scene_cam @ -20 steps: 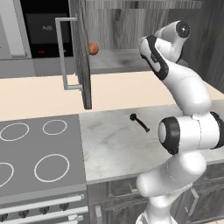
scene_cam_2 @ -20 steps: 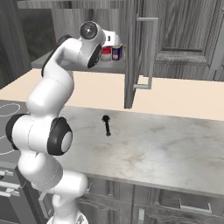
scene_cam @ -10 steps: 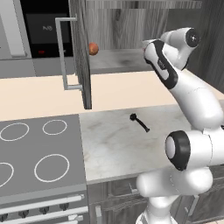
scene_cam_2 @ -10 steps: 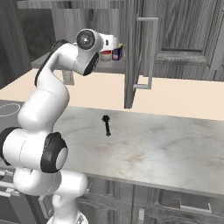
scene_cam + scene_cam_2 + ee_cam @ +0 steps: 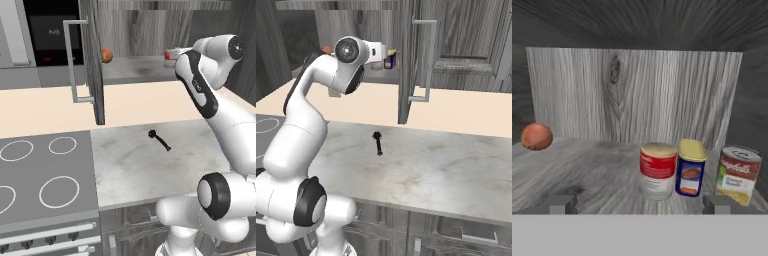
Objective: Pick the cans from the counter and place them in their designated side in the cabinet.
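Two cans stand side by side on the cabinet shelf (image 5: 587,170), right of its middle: the red can (image 5: 658,170) with a cream band, and the dark blue can (image 5: 691,167) with a yellow top, almost touching it. My gripper (image 5: 640,205) is open in front of the shelf, a little short of both cans, with nothing between its fingertips (image 5: 562,204). In the right base view the blue can (image 5: 390,61) shows just past my hand, inside the cabinet. The marbled counter (image 5: 150,165) lies below.
A third can (image 5: 738,174) with a red, white and yellow label stands at the shelf's right end. An orange ball (image 5: 537,136) rests far left. The open cabinet door (image 5: 92,60) with its bar handle (image 5: 72,60) juts out. A black utensil (image 5: 160,140) lies beside the stovetop (image 5: 45,175).
The arm's elbow has swung to the right and back, while the hand stays at the cabinet opening with its jaws wide. The cans have not moved.
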Controlling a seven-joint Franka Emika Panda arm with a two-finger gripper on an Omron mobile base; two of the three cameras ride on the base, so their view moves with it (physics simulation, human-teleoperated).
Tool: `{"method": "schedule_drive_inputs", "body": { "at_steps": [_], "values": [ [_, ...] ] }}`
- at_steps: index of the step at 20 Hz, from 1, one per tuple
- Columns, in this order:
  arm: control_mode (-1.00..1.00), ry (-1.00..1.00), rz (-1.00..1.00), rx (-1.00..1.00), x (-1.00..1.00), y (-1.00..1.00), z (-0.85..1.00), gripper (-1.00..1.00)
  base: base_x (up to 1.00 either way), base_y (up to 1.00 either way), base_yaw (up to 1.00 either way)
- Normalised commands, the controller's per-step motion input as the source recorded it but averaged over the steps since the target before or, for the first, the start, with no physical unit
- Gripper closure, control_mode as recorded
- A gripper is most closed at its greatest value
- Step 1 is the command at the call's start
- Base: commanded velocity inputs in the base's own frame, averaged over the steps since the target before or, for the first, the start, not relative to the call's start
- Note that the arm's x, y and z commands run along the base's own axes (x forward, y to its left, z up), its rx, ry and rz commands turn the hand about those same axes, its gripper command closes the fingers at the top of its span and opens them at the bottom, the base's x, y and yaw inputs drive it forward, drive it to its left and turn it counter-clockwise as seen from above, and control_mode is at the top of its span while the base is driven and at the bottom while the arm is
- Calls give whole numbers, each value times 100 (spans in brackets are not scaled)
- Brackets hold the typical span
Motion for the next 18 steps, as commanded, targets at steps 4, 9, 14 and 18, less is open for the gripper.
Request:
{"method": "schedule_drive_inputs", "body": {
  "at_steps": [4, 9, 14, 18],
  "values": [
    [-100, 0, 1, -2, -64, 10, 8, -100, 0, 0, 0],
    [-100, 0, 1, -2, -65, 9, 7, -100, 0, 0, 0],
    [-100, 0, 1, -2, -66, 5, 4, -100, 0, 0, 0],
    [-100, 0, 1, -2, -69, 4, 3, -100, 0, 0, 0]
  ]
}}
